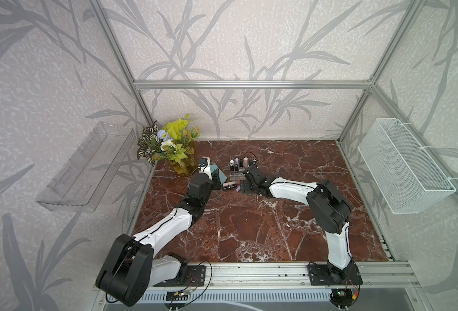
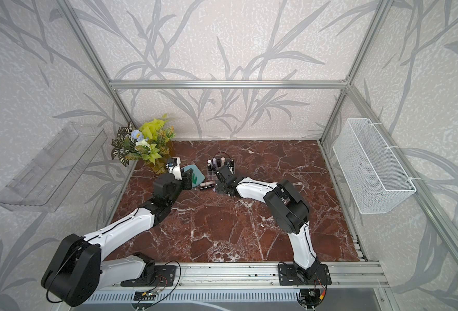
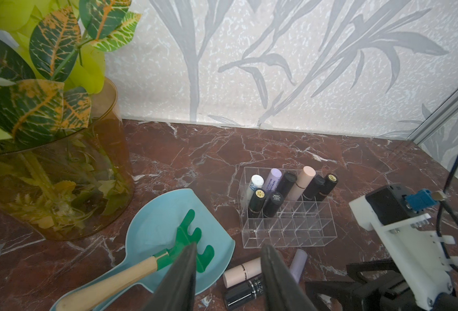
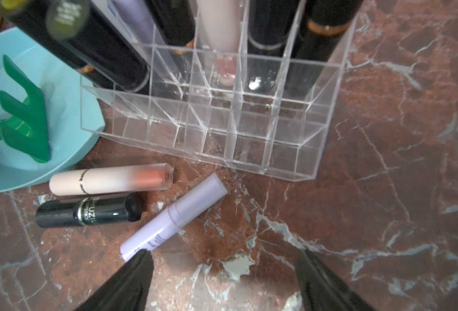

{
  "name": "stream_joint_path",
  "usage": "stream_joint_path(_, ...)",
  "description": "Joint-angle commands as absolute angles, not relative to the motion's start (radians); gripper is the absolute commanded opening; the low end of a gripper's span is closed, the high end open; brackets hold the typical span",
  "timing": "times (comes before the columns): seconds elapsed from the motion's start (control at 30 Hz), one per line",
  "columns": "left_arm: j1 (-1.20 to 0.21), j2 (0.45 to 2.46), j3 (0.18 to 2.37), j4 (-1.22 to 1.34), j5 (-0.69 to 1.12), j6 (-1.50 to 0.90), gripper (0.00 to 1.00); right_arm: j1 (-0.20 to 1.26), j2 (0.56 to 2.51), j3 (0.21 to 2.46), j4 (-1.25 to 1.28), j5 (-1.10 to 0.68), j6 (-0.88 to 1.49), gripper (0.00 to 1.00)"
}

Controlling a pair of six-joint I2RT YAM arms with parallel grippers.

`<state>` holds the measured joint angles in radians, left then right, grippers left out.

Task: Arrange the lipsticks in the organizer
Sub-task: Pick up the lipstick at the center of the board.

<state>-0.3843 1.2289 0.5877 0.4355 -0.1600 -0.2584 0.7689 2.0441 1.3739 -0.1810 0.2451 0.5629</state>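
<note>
Teal plastic scoop (image 3: 152,229), green rake (image 3: 187,234) in it, left tool (image 3: 230,247) part-spread, empty, on veined marble table (image 4: 384,188) three smooth tubes flat: pink lipstick (image 4: 109,179), black lipstick (image 4: 87,211), lilac lipstick (image 4: 174,215), clear acrylic organizer (image 4: 222,150) just beyond, eight upright lipsticks (image 3: 287,183) in rear cells, right tool (image 4: 224,253) spread wide, empty

The clear acrylic organizer (image 4: 249,150) stood just beyond the right gripper (image 4: 222,253), with eight lipsticks (image 3: 287,183) upright in its farthest rows. Three lay flat nearer: the lilac tube (image 4: 174,215) at one fingertip, the pale pink tube (image 4: 109,179) and black tube (image 4: 87,211) beside it.
</note>
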Motion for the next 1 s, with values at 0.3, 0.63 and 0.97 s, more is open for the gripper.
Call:
stream_joint_path(0.3, -0.368, 1.232, 0.576, 0.465, -0.126, -0.279, 0.41, 0.795, 2.121, 1.470, -0.238, 0.305, 0.593, 0.86)
stream_joint_path(0.63, -0.364, 1.235, 0.575, 0.465, -0.120, -0.282, 0.40, 0.808, 2.151, 1.512, -0.239, 0.303, 0.592, 0.85)
stream_joint_path(0.97, -0.364, 1.234, 0.575, 0.465, -0.119, -0.282, 0.40, 0.813, 2.173, 1.538, -0.250, 0.300, 0.588, 0.85)
